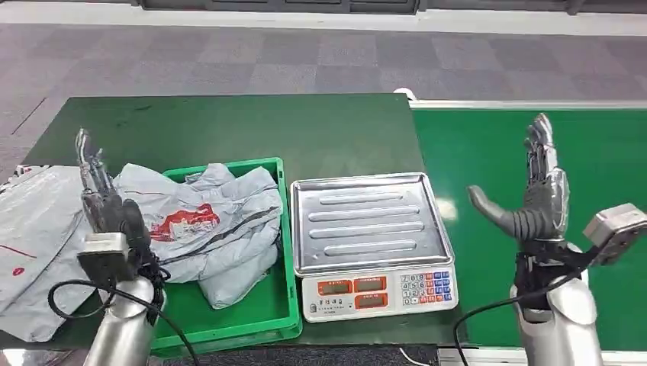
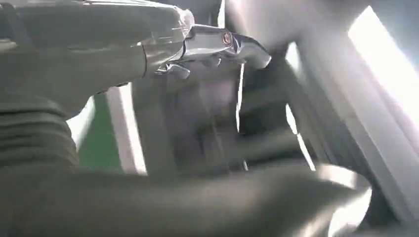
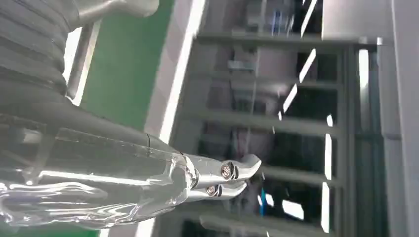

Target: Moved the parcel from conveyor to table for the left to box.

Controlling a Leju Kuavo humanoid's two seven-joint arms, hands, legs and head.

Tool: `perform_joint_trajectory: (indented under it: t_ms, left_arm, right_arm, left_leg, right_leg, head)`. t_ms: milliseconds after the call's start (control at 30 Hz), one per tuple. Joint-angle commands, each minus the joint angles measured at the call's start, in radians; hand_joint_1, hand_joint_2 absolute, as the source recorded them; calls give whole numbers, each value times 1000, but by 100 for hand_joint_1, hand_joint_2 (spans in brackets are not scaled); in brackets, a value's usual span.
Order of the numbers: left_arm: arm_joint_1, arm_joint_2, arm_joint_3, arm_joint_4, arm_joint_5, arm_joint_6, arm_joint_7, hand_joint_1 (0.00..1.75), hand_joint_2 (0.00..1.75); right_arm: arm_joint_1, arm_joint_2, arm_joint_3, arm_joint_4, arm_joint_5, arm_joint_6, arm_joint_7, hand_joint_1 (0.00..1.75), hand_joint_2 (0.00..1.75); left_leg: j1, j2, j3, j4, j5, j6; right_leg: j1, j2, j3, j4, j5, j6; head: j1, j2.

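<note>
Grey plastic mail parcels with a red label lie heaped in the green box on the dark green table. My left hand is raised at the box's left side, fingers pointing up and close together, holding nothing. Over the bright green conveyor, my right hand stands upright with its thumb stuck out toward the scale, empty. The wrist views catch the left hand's fingertips and the right hand's fingertips against the hall's background.
A silver-topped weighing scale with a keypad stands between the box and the conveyor. Another flat grey parcel lies on the table left of the box. Grey tiled floor lies beyond the table.
</note>
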Motion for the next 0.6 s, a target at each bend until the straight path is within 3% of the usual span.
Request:
perform_joint_trajectory:
  t_ms: [33, 133, 200, 300, 533, 600]
  left_arm:
    - [-202, -140, -174, 399, 157, -370, -2, 0, 175]
    - [-264, -164, -209, 570, 161, -469, -2, 0, 175]
    - [-331, -179, -189, 678, 179, -506, -2, 0, 175]
    - [-402, -163, -221, 733, 114, -485, -2, 0, 175]
    - [-464, -178, -214, 841, 130, -494, -2, 0, 175]
    - [-495, -184, -211, 888, 154, -531, -2, 0, 175]
  right_arm:
    - [-246, 84, 193, 616, 116, -206, -162, 0, 175]
    - [-233, 119, 261, 707, 174, -292, -185, 0, 175]
    - [-171, 126, 301, 655, 186, -393, -185, 0, 175]
    - [-129, 112, 336, 622, 163, -453, -185, 0, 175]
    - [-125, 112, 337, 650, 134, -416, -185, 0, 175]
    - [-99, 85, 405, 570, 187, -487, -185, 0, 175]
  left_leg:
    - [2, 0, 3, -1, 2, 0]
    - [3, 4, 4, -5, 5, -1]
    - [2, 2, 4, -4, 4, -1]
    - [2, -4, 1, -1, 4, -1]
    - [2, 0, -1, -1, 3, -2]
    - [2, -1, -1, -1, 4, -2]
  right_leg:
    - [2, -1, 4, -3, 3, 0]
    - [3, 3, 6, -8, 7, 0]
    - [2, 1, 5, -6, 7, -1]
    - [2, -4, 3, -2, 4, -1]
    - [2, 0, -1, -2, 4, -1]
    - [2, -2, -1, -2, 4, -1]
  head:
    - [0, 0]
    - [0, 0]
    - [0, 0]
    - [0, 0]
    - [0, 0]
    - [0, 0]
